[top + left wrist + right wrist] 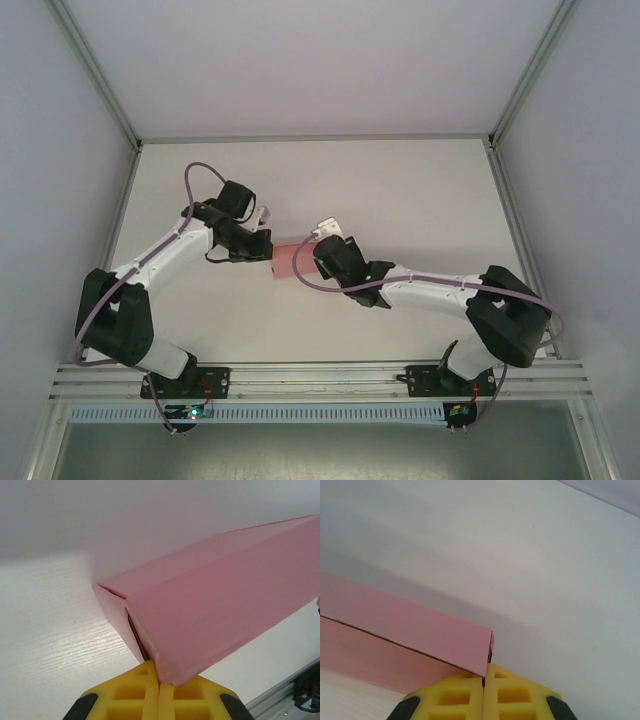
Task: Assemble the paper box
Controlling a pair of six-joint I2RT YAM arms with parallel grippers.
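Paper box [285, 259]: folded into a long pink rectangular shape, it is held mid-worktop [400, 190], between the two arms.
Long axis: it runs left to right in the top view, with one end towards each arm.
Left fingers [145, 692]: these are pressed together, with a lower corner of the box met right at their seam. Whether card is pinched cannot be told.
Right fingers [501, 692]: these are likewise closed, with the opposite end's corner edge touching their tips.
Nearer arm: neither is judged nearer, as each is in contact with its own end.
End flap [116, 611]: this is folded in, with a dark slit left along one edge, so it is judged not fully seated.
Contents: the inside is hidden.
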